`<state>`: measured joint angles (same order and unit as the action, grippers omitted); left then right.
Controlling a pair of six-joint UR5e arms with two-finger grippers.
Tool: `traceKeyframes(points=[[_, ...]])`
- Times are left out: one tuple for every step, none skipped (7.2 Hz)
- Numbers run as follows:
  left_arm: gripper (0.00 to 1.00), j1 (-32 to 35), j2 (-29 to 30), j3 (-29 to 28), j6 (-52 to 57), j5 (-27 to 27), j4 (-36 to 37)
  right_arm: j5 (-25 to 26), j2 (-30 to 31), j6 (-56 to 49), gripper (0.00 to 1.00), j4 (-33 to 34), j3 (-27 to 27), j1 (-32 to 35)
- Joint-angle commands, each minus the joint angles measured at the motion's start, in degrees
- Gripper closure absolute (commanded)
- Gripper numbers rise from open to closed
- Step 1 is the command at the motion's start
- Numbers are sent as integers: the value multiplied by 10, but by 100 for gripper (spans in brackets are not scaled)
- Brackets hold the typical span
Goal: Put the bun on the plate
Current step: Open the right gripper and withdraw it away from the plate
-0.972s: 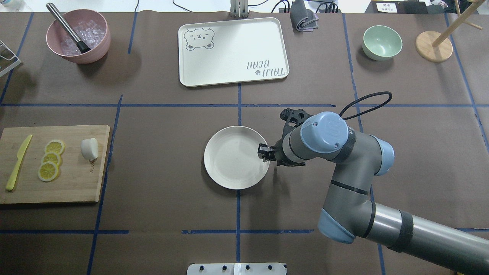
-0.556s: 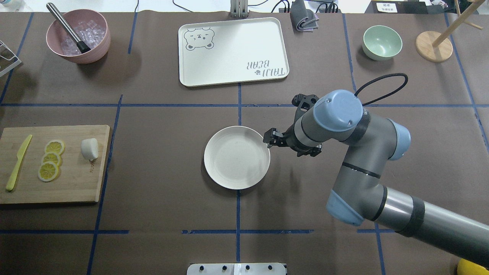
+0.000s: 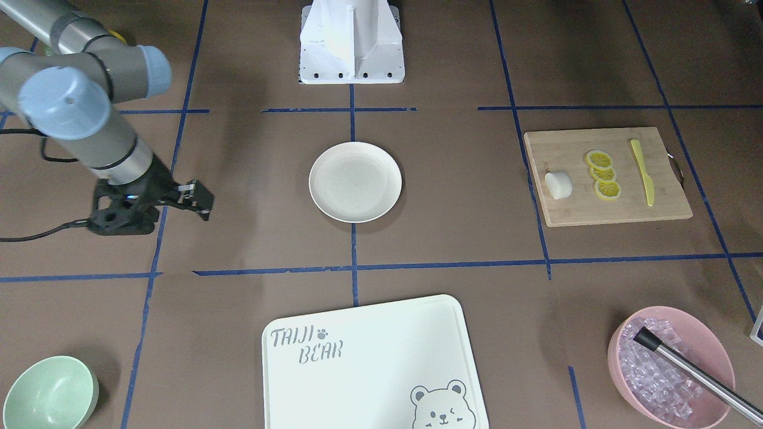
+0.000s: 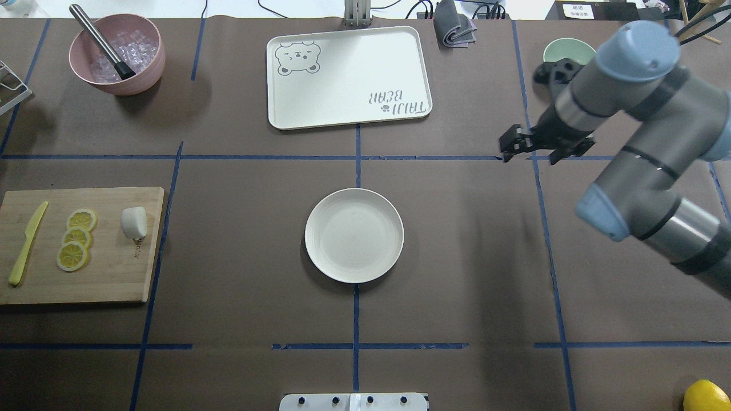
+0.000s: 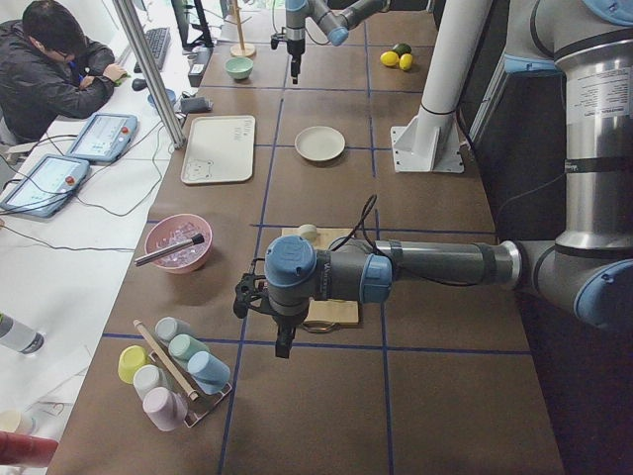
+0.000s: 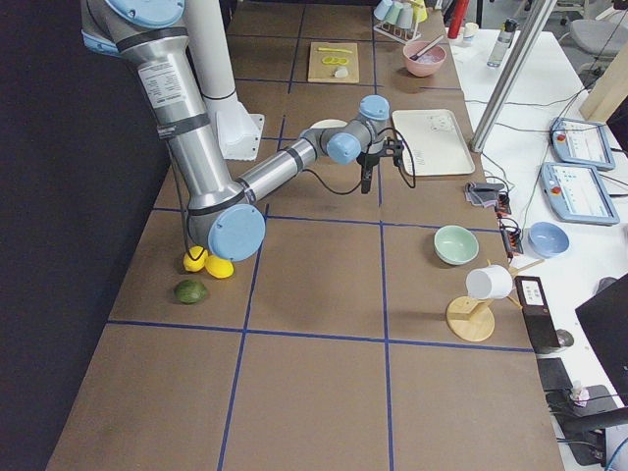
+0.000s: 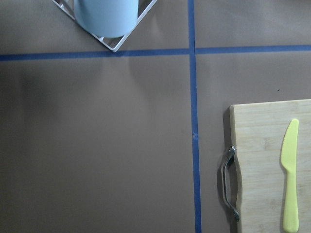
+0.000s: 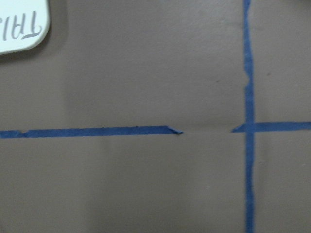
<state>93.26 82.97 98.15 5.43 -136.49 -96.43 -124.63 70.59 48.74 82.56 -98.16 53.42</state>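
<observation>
Overhead exterior, scanning from the left edge. A wooden cutting board lies on the worktop at mid-left. On it sit a yellow knife, then three overlapping lemon slices, then the bun near the board's right edge, just beside the slices and not touching them. Nothing is holding the bun.

Upper left: a pink bowl of ice with a metal tool leaning in it. Frame centre: the plate, bare, flat on the worktop, well apart from the bun. Above it at upper centre is the bear-printed tray.

Upper right: the right gripper hangs over a blue tape line, well apart from the plate. Its fingers look parted with nothing between them. The mint bowl is partly hidden behind that arm. A lemon sits in the bottom right corner.

Exterior left: the left gripper points down over the worktop, just off the near end of the board. I can't tell from this view whether it is open or closed. The left wrist view shows the board's handle end and the knife.
</observation>
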Motion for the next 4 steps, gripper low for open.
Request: traceKeyframes(points=[[0,-1,0,-1,-2,-3,-53,-38,110,-259,0,4,0,132],[0,-2,1,-1,-1,-3,-54,-52,158,-346,0,3,-4,184],[0,-5,2,-1,-1,-4,-54,-61,205,-430,0,3,-9,235],[0,-17,12,-4,-2,-3,-48,-62,244,-487,0,3,-17,276]])
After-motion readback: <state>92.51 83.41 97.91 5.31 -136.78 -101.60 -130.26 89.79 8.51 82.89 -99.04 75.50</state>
